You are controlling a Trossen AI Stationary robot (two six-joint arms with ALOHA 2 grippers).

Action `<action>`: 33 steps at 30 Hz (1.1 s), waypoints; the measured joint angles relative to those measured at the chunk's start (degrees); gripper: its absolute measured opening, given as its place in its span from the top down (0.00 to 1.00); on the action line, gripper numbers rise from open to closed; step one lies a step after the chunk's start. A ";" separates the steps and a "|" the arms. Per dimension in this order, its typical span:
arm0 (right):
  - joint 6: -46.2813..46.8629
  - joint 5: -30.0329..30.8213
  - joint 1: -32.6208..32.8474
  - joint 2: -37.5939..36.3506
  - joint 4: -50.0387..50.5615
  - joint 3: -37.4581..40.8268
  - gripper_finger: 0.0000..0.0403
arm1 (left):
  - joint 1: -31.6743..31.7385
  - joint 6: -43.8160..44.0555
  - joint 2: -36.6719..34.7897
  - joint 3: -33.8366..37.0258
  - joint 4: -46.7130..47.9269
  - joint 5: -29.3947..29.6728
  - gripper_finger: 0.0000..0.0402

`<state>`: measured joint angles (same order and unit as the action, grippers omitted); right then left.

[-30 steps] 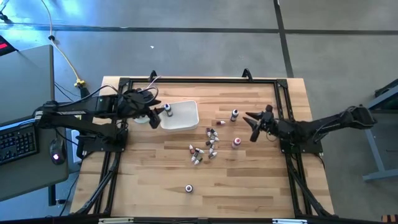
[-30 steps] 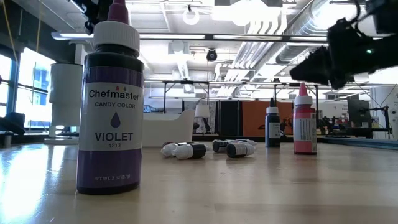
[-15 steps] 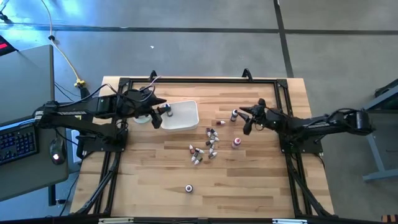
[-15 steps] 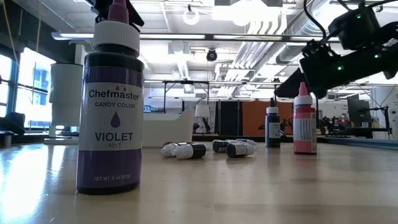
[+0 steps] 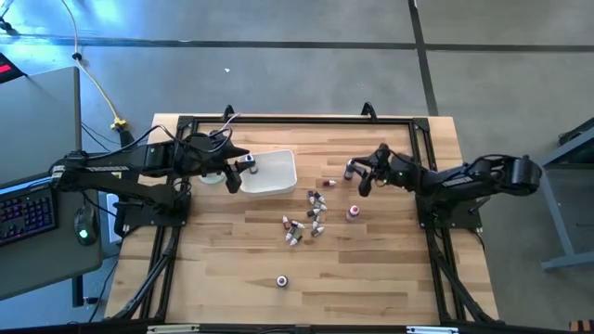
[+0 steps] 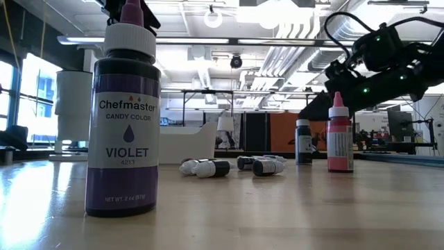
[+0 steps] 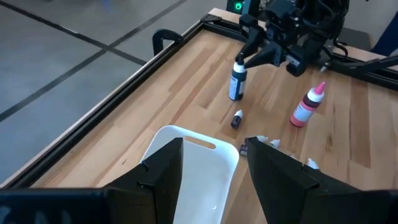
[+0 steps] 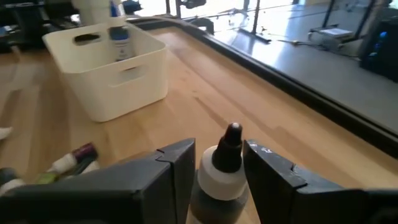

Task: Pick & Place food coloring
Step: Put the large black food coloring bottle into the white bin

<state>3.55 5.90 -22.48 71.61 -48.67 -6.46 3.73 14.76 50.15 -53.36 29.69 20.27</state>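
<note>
A dark bottle of food coloring [image 8: 221,180] with a white collar stands upright on the table's far right part [image 5: 350,170]. My right gripper [image 8: 219,149] is open and reaches level from the right, one finger on each side of the bottle's top [image 7: 239,62]. A pink bottle [image 5: 353,212] stands nearer. Several small bottles [image 5: 306,218] lie mid-table. A violet bottle [image 6: 123,118] stands near the front edge. My left gripper [image 7: 214,149] hovers open over the left end of the white tray [image 5: 274,174]. A blue-labelled bottle [image 8: 119,37] stands upright in the tray. My right gripper has its fingers [image 8: 177,168] close on either side of the dark bottle's white collar [image 8: 208,177], coming level from the table's right. I cannot tell whether they touch it. The bottle stands upright on the table.
A black frame rail [image 5: 297,120] runs along the table's far edge and down both sides. A white cup [image 5: 212,176] stands left of the tray under the left arm. One small bottle [image 7: 236,118] lies between the tray and the dark bottle.
My right gripper has moved toward the table's left and far edge and has sunk, from beside the pink bottle to the dark bottle, so that its fingers now flank the bottle's top. The bottles have kept their places.
</note>
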 joint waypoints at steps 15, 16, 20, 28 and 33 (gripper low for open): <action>1.72 -3.48 -1.02 3.18 -4.42 0.06 0.93 | 0.00 -0.13 0.02 0.00 1.05 0.02 0.56; 1.84 -3.50 -1.02 3.24 -4.82 0.09 0.93 | 0.00 -0.13 0.02 0.00 1.32 0.02 0.56; 1.97 -3.66 -0.98 3.37 -6.90 0.27 0.91 | -0.01 -0.13 0.02 0.00 2.26 0.04 0.56; 4.22 -5.36 -0.72 3.39 -8.97 -2.37 0.93 | 0.00 0.00 0.02 0.00 2.92 0.04 0.56; 1.71 -9.16 4.04 3.43 -7.68 -13.01 0.93 | 0.00 0.02 0.02 0.00 2.95 0.07 0.56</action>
<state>5.26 -3.25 -18.45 75.03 -56.35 -19.48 3.73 14.79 50.17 -53.36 32.64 20.34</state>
